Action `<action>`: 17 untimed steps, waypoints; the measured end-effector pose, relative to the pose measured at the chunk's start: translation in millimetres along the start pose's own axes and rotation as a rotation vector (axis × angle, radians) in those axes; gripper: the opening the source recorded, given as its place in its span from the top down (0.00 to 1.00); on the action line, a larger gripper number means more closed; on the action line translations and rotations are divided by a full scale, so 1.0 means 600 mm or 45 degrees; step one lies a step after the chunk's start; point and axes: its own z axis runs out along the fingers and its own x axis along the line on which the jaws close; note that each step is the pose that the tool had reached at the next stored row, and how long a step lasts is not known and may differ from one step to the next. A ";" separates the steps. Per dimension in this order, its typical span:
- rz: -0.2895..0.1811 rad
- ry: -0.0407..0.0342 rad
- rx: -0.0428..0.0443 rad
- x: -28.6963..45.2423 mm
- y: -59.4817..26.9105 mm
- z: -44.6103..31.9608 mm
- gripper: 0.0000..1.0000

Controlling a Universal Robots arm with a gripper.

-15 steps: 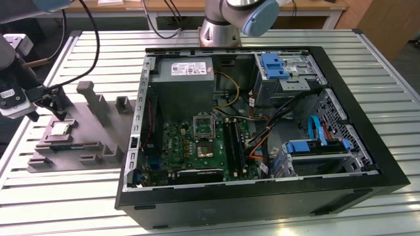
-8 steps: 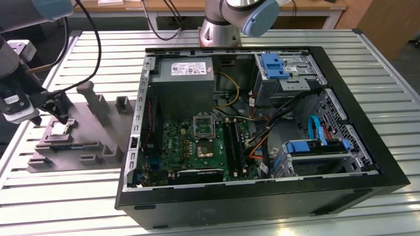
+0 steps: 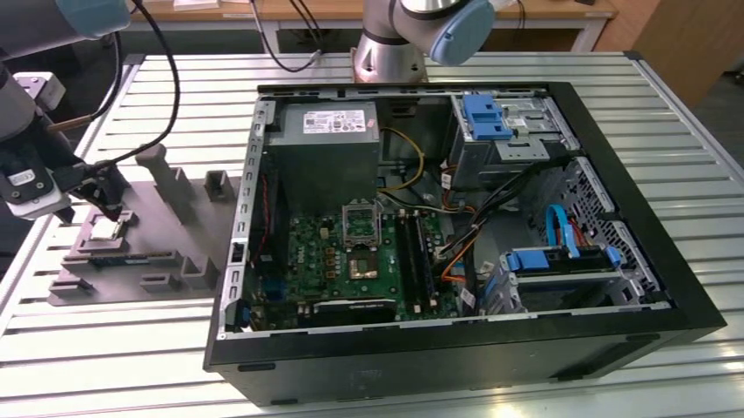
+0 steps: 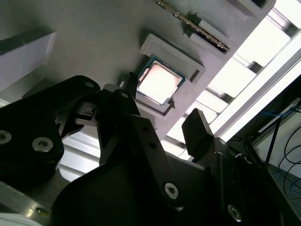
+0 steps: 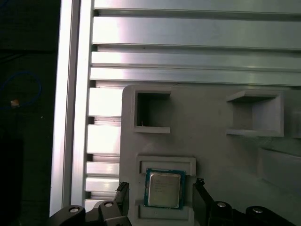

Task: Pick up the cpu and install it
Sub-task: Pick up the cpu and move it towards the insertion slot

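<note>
The cpu (image 3: 107, 228) is a small square chip with a shiny metal top, lying flat in a raised nest on the grey moulded tray (image 3: 163, 252) at the exterior view's left. My gripper (image 3: 98, 207) hangs just above it and is open. In both wrist views the cpu (image 4: 159, 84) (image 5: 163, 189) lies between the two black fingers (image 4: 196, 134) (image 5: 201, 200), which stand on either side of the nest without touching the chip. The open computer case (image 3: 651, 209) holds the green motherboard, with its socket (image 3: 362, 259) near the middle.
The tray carries upright blocks (image 3: 169, 183) and empty pockets (image 5: 153, 110) close to the nest. A memory stick (image 4: 193, 26) lies in a tray slot. Another robot arm's base (image 3: 395, 39) stands behind the case. Everything rests on a slatted aluminium table (image 3: 698, 113).
</note>
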 end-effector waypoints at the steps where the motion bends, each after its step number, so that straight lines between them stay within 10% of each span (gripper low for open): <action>1: 0.001 -0.0001 0.000 0.000 0.000 0.002 0.35; 17: 0.012 -0.0003 0.000 -0.001 -0.003 0.033 0.35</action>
